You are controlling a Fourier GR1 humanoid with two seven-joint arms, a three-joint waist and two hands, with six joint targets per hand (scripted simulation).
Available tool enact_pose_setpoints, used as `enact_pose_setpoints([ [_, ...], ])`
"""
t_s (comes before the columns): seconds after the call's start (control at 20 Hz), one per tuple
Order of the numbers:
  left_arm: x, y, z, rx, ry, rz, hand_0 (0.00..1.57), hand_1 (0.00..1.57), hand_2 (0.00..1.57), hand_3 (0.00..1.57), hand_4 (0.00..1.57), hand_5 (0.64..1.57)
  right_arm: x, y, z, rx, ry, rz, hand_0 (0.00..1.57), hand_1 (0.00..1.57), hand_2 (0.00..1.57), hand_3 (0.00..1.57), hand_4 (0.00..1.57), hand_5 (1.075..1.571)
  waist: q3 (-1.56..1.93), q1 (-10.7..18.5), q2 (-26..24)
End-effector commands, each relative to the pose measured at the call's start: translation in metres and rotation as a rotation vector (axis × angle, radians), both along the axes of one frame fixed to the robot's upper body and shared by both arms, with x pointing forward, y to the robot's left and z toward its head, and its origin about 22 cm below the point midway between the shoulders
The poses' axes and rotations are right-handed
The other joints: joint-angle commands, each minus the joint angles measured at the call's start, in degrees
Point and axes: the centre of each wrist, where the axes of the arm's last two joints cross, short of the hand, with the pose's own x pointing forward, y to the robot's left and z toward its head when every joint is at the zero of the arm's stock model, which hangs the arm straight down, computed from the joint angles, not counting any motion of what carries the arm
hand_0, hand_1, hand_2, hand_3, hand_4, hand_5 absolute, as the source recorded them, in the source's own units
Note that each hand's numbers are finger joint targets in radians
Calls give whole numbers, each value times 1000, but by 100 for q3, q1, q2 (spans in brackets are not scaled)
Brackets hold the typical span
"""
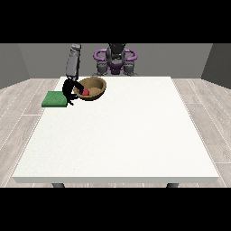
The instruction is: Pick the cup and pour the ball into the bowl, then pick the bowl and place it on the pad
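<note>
- The bowl [92,88], brown and tilted with its opening turned toward the camera, sits at the far left of the white tabletop [122,135]; a red ball [85,91] shows inside it near the left rim, so the pour looks done.
- The hand at the view's left [69,91] is at the bowl's left rim, and its black fingers appear to curl over that rim beside the ball, clamped on the bowl as far as the view allows.
- The green pad [55,99] lies flat just left of that hand, at the tabletop's left edge and slightly nearer the camera than the bowl.
- The relation that matters: the pad lies to the left of the bowl, with the holding hand between the two, so the carry would be a brief move leftward and a touch nearer.
- Only this hand is at the bowl; the other hand does not show anywhere in the view.
- No cup can be made out on the tabletop.
- Judged risk: the bowl's tilt could let the ball roll out during the transfer unless it is levelled.
</note>
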Motion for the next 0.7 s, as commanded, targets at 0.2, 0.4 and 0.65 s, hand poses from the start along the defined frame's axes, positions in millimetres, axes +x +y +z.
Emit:
enact_pose_setpoints([
  [0.2, -11, 29, -30, 5, 46, 90, 0, 0, 0, 0, 1204, 1537, 6, -112, 98, -221, 235, -45, 1571, 1571, 1571, 828, 1041, 1559, -2, -583, -218],
  [0.4, -17, 43, -52, -16, 104, 100, 0, 0, 0, 0, 1198, 1545, 18, -118, 132, -212, 239, -58, 1571, 1571, 1571, 545, 1101, 1567, 5, -726, -464],
  [0.65, -23, 59, -45, -24, 78, 155, 0, 0, 0, 0, 1203, 1542, 18, -128, 148, -206, 194, -25, 1571, 1571, 1571, 671, 1067, 1566, 10, -964, -220],
])
